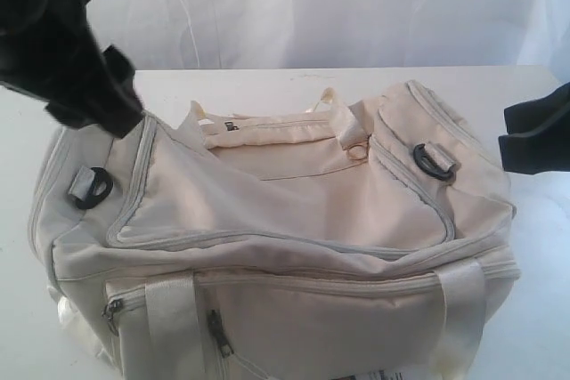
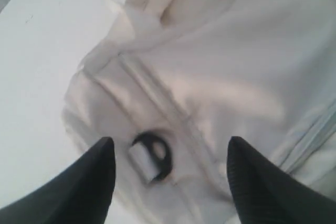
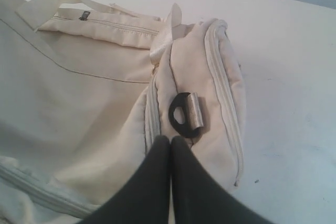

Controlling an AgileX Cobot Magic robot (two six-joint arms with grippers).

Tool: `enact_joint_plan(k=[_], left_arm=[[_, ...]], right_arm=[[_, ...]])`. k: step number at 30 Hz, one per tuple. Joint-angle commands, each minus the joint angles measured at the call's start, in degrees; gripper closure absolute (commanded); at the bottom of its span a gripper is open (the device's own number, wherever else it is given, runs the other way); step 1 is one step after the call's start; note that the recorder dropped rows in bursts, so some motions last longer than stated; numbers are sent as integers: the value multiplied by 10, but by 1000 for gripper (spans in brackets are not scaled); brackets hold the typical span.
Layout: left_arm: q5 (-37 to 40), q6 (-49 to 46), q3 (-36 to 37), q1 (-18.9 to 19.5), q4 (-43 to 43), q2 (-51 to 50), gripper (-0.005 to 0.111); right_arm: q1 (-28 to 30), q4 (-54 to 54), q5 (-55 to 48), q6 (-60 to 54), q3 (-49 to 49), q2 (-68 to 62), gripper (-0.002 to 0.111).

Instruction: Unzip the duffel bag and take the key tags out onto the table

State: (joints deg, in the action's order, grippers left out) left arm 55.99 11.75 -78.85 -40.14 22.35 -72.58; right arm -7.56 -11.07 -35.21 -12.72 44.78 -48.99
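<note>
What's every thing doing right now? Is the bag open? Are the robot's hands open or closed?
duffel bag: lying on the table, top zipper looks closed.
left gripper: open, empty, above one end of the bag.
right gripper: shut, empty, at the other end.
key tags: not visible.

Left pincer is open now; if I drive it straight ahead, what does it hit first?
Probably the black strap ring on the end of the duffel bag, framed almost dead ahead by the open left pincer. Depth is unclear from the wrist view.
</note>
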Motion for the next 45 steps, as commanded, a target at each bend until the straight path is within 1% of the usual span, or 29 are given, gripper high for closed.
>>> enact_joint_plan(k=[1, 2, 6, 8, 10, 12, 15, 16, 17, 18, 19, 20, 22, 24, 27, 33, 39, 43, 45], left_arm=[[-78, 18, -2, 1, -129, -34, 42], [-94, 7, -2, 1, -144, -51, 42], [-171, 4, -2, 1, -155, -119, 43], [-212, 2, -10, 2, -168, -153, 48], [-226, -1, -36, 13, -191, -191, 54], [-226, -19, -66, 32, -224, -228, 54], [-216, -68, -122, 77, -340, -281, 46], [-210, -112, -141, 96, -417, -302, 43], [-206, -158, -151, 107, -472, -316, 43], [-205, -199, -160, 117, -541, -330, 43], [-206, -261, -163, 127, -604, -348, 43], [-213, -310, -165, 131, -655, -359, 44], [-242, -382, -165, 134, -709, -383, 44], [-280, -409, -165, 134, -718, -401, 44], [-319, -406, -165, 134, -728, -428, 44], [-366, -405, -165, 134, -785, -472, 44], [-388, -406, -166, 134, -814, -496, 44], [-388, -447, -166, 132, -883, -505, 44], [-372, -489, -170, 130, -916, -510, 44]], right_arm=[[2, 3, 6, 1, -2, 3, 108], [2, 3, 6, 3, -2, 3, 108], [2, 5, -5, 6, -2, 3, 108], [2, 7, -8, 6, -2, 3, 108], [2, 7, -8, 9, -2, 3, 108], [2, 7, -8, 12, -2, 3, 108], [2, 7, -8, 12, -2, 3, 108], [2, 7, -8, 13, -2, 3, 108], [2, 7, -7, 16, -2, 3, 108], [2, 7, -7, 16, -2, 3, 108], [2, 7, -7, 17, -2, 3, 108], [2, 8, -6, 23, -2, 3, 108], [2, 8, -6, 24, -2, 3, 108], [2, 8, -7, 24, -2, 3, 108], [2, 8, -7, 24, -2, 3, 108], [2, 7, -7, 25, -2, 3, 108], [2, 5, -8, 25, -2, 3, 108], [2, 5, -9, 25, -2, 3, 108], [2, 5, -9, 25, -2, 3, 108]])
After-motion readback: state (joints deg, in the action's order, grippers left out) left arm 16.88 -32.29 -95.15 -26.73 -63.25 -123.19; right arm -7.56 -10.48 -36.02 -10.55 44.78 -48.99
